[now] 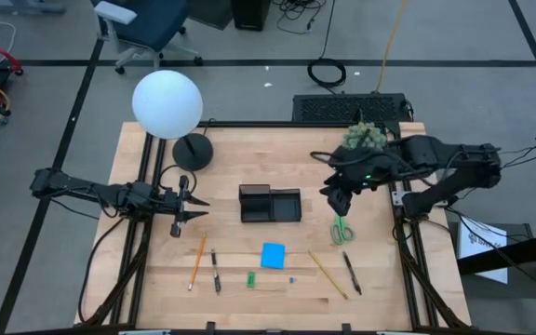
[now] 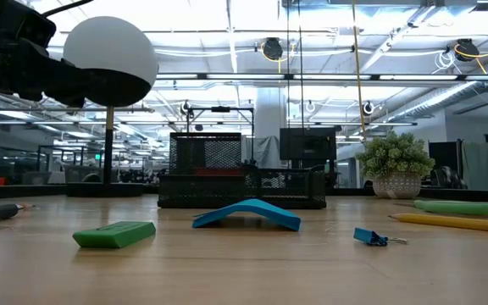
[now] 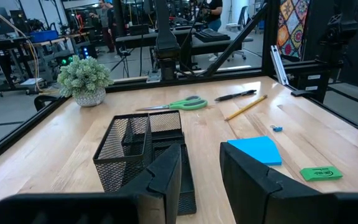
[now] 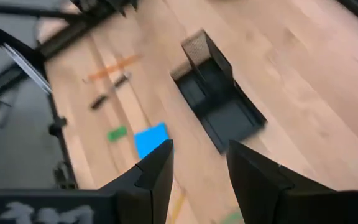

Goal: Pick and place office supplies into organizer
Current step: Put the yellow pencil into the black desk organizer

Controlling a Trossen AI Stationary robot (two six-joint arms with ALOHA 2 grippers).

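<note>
The black mesh organizer (image 1: 270, 205) stands mid-table, also in the left wrist view (image 3: 143, 155) and the right wrist view (image 4: 219, 99). Nearer the front edge lie an orange pencil (image 1: 197, 261), a black pen (image 1: 215, 271), a small green piece (image 1: 250, 278), a blue note pad (image 1: 273, 255), a tan pencil (image 1: 328, 274) and a second black pen (image 1: 352, 273). Green-handled scissors (image 1: 341, 229) lie right of the organizer. My left gripper (image 3: 201, 171) waits open and level, left of the organizer. My right gripper (image 4: 197, 168) hangs open, above the table, right of the organizer, slanting down.
A white globe lamp (image 1: 167, 104) on a round black base (image 1: 193, 152) stands at the back left. A small potted plant (image 1: 365, 138) sits at the back right. A tiny blue clip (image 1: 292, 278) lies by the note pad. Bare wood shows between organizer and supplies.
</note>
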